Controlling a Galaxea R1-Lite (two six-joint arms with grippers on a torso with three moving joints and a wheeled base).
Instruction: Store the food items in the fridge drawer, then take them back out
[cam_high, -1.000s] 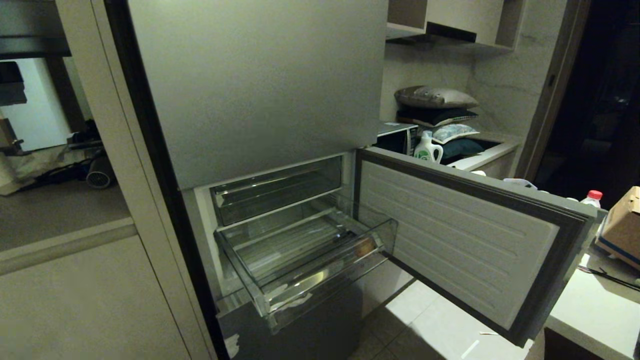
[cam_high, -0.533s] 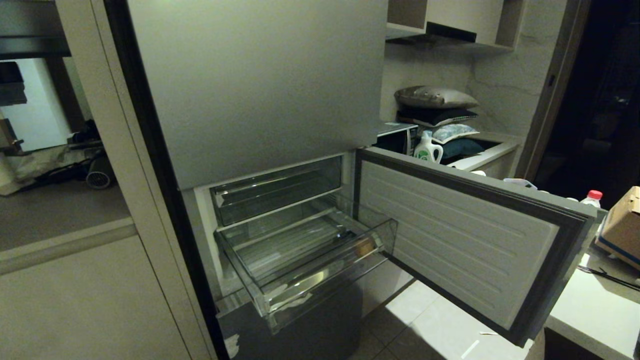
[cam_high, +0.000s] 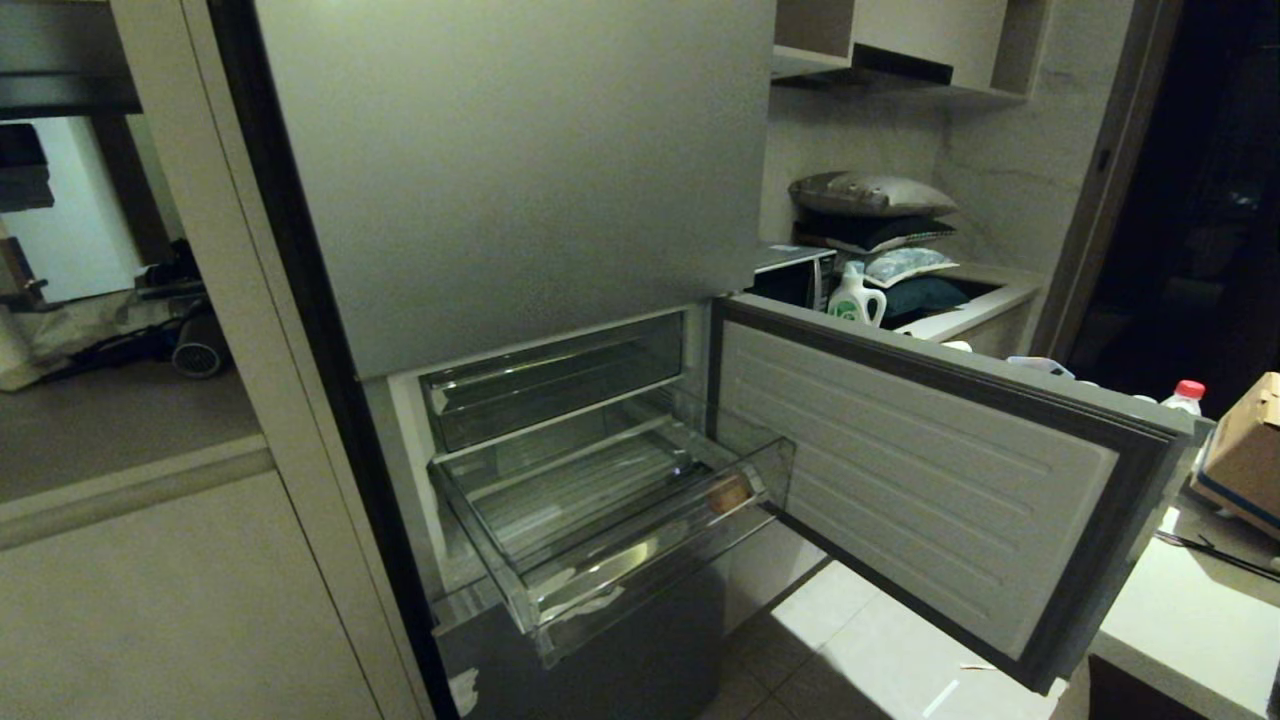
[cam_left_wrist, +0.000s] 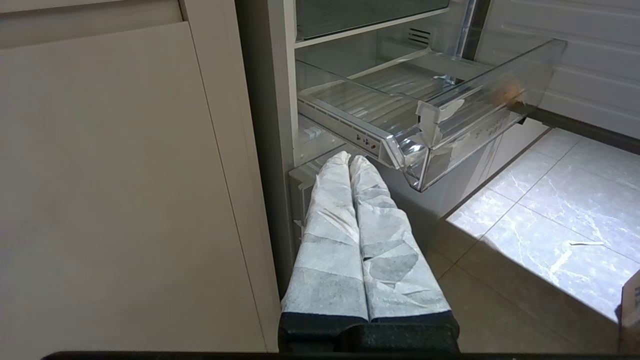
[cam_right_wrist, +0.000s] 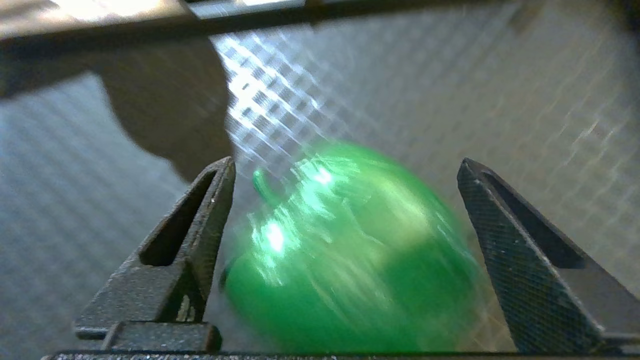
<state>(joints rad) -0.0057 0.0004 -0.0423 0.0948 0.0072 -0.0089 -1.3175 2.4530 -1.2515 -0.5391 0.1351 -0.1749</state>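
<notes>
The tan-brown item (cam_high: 728, 494) is already lying in the fridge drawer (cam_high: 560, 590), at its door-side front corner. The green item (cam_right_wrist: 345, 255) is sitting on a checked surface between the wide-open fingers of the right gripper (cam_right_wrist: 345, 260), gripped by neither (only the right wrist view is showing this). The left gripper (cam_left_wrist: 350, 161) is hanging shut below the drawer, holding nothing
</notes>
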